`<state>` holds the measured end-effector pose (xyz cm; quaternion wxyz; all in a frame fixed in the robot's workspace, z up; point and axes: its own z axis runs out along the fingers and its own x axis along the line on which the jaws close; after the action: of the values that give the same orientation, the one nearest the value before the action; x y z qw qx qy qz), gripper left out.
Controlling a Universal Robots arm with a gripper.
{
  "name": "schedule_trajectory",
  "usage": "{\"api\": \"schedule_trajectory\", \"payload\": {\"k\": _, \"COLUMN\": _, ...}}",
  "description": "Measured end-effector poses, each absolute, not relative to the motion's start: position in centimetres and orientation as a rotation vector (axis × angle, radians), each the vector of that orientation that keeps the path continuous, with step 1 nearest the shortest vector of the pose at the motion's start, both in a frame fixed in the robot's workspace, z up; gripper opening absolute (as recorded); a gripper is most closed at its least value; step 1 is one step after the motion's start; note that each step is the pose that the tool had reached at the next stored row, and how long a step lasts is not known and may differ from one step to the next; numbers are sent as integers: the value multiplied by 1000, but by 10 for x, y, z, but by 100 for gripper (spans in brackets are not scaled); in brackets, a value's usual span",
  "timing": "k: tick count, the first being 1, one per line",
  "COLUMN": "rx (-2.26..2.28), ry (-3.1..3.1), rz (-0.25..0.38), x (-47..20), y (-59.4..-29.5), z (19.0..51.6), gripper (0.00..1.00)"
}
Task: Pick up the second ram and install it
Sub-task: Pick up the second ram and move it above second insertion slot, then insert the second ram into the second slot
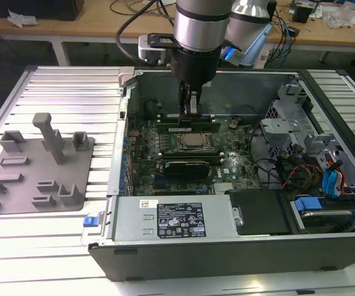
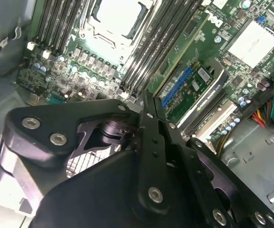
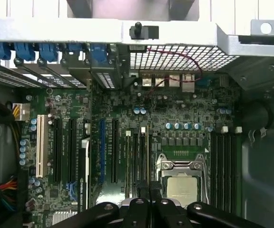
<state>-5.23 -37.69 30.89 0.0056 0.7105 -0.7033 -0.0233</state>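
In the exterior view my gripper [image 1: 191,112] reaches down into the open computer case, over the memory slots just in front of the CPU socket [image 1: 193,142]. Its fingers are shut. At the tips is a long green stick, the second ram [image 1: 207,123]; whether the tips touch it I cannot tell. In the second wrist view the gripper [image 2: 144,97] has its tips shut at the end of the black slots beside the CPU socket [image 2: 115,16]. The first wrist view has the gripper [image 3: 149,187] over the slots next to the socket [image 3: 181,187].
A grey holder tray [image 1: 17,185] with posts lies on the ribbed table at the exterior view's left. Inside the case are a dark expansion card [image 1: 187,166], the power supply [image 1: 171,219] at the front and a drive cage with cables [image 1: 325,179] on the right.
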Motion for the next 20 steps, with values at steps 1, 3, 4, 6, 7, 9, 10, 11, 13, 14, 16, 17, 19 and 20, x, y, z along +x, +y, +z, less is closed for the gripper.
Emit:
{"api": "schedule_trajectory", "payload": {"k": 1, "rx": 2221, "ry": -2205, "rz": -73, "x": -52, "y": -377, "z": 306, "gripper": 9}}
{"api": "schedule_trajectory", "payload": {"k": 3, "rx": 2202, "ry": -2224, "rz": -73, "x": -52, "y": -377, "z": 301, "gripper": 9}}
{"api": "schedule_trajectory", "payload": {"k": 4, "rx": 2202, "ry": -2224, "rz": -73, "x": -52, "y": -377, "z": 301, "gripper": 9}}
{"api": "schedule_trajectory", "payload": {"k": 6, "rx": 2201, "ry": -2225, "rz": -73, "x": -52, "y": -377, "z": 301, "gripper": 9}}
{"api": "schedule_trajectory", "payload": {"k": 7, "rx": 2201, "ry": -2225, "rz": -73, "x": -52, "y": -377, "z": 301, "gripper": 9}}
{"api": "schedule_trajectory", "payload": {"k": 9, "rx": 2201, "ry": -2225, "rz": -73, "x": -52, "y": -377, "z": 301, "gripper": 9}}
{"api": "schedule_trajectory", "payload": {"k": 10, "rx": 2201, "ry": -2225, "rz": -73, "x": -52, "y": -377, "z": 301, "gripper": 9}}
{"api": "schedule_trajectory", "payload": {"k": 11, "rx": 2201, "ry": -2225, "rz": -73, "x": -52, "y": -377, "z": 301, "gripper": 9}}
{"api": "schedule_trajectory", "payload": {"k": 13, "rx": 2201, "ry": -2225, "rz": -73, "x": -52, "y": -377, "z": 301, "gripper": 9}}
{"api": "schedule_trajectory", "payload": {"k": 14, "rx": 2201, "ry": -2225, "rz": -73, "x": -52, "y": -377, "z": 301, "gripper": 9}}
{"api": "schedule_trajectory", "payload": {"k": 16, "rx": 2201, "ry": -2225, "rz": -73, "x": -52, "y": -377, "z": 301, "gripper": 9}}
{"api": "schedule_trajectory", "payload": {"k": 17, "rx": 2201, "ry": -2226, "rz": -73, "x": -52, "y": -377, "z": 300, "gripper": 9}}
{"api": "schedule_trajectory", "payload": {"k": 19, "rx": 2201, "ry": -2225, "rz": -73, "x": -52, "y": -377, "z": 297, "gripper": 9}}
{"api": "schedule_trajectory", "payload": {"k": 20, "rx": 2201, "ry": -2225, "rz": -73, "x": -52, "y": -377, "z": 295, "gripper": 9}}
